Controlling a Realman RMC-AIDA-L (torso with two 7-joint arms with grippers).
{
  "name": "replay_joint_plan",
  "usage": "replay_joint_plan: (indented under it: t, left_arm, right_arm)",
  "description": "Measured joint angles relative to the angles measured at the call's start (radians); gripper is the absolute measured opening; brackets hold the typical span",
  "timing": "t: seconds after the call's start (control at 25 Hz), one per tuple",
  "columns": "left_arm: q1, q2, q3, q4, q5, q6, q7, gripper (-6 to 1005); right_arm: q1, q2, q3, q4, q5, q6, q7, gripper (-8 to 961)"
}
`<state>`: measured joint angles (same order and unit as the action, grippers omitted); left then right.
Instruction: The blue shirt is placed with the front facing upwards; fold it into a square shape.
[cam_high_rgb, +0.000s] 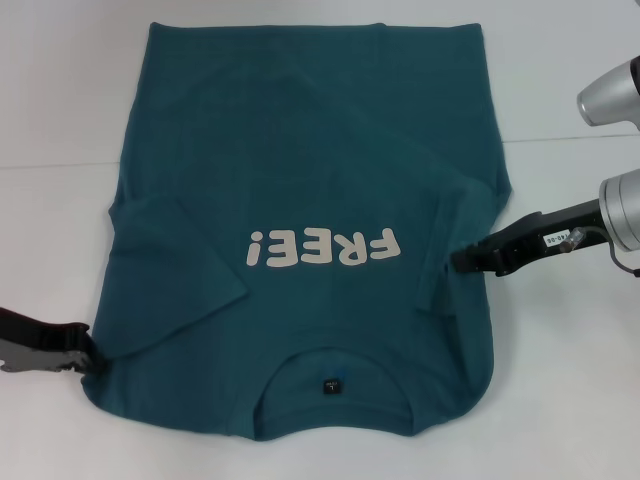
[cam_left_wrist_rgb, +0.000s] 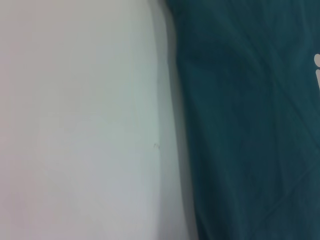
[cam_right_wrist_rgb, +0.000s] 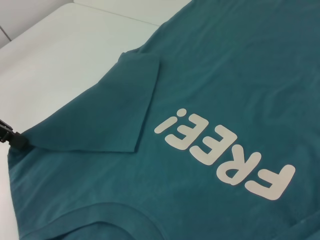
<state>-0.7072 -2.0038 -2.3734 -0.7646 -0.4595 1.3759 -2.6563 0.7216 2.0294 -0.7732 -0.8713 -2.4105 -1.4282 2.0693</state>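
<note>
Head view: teal shirt (cam_high_rgb: 300, 180) flat, face up on white bench (cam_high_rgb: 570, 360), collar nearest robot, long axis running away; left pincer (cam_high_rgb: 88, 350) at folded sleeve edge, right pincer (cam_high_rgb: 462, 258) at opposite side, grips unclear | Left wrist: smooth cotton beside bare bench | Right wrist: white "FREE!" lettering (cam_right_wrist_rgb: 225, 155), sleeve folded inward.

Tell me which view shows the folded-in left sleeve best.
The right wrist view: the sleeve lies folded over the blue shirt, edges clear. The head view shows it flatter, less distinct. The left wrist view shows only shirt fabric and table.
</note>
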Motion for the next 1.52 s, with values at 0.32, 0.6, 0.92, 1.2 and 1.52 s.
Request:
replay_joint_plan:
  t: [0.32,0.6,0.92,1.2,1.52]
  left_arm:
    - [0.0,-0.007,0.008,-0.011,0.0,0.0,0.018,63]
    - [0.004,-0.022,0.026,-0.042,0.001,0.0,0.029,53]
    - [0.005,-0.021,0.026,-0.043,0.001,0.0,0.026,36]
    - [0.008,-0.021,0.026,-0.043,0.001,0.009,0.053,37]
    - [0.02,-0.027,0.025,-0.071,-0.002,0.036,0.106,38]
  right_arm:
    - [-0.003,0.0,0.0,0.0,0.002,0.0,0.0,15]
    - [-0.003,-0.001,0.0,0.0,0.002,0.0,-0.004,15]
    - [0.001,0.0,0.0,0.0,0.002,0.0,-0.006,15]
    - [0.002,0.001,0.0,-0.001,0.0,0.0,-0.006,15]
    - [-0.009,-0.001,0.0,-0.011,0.001,-0.016,-0.008,15]
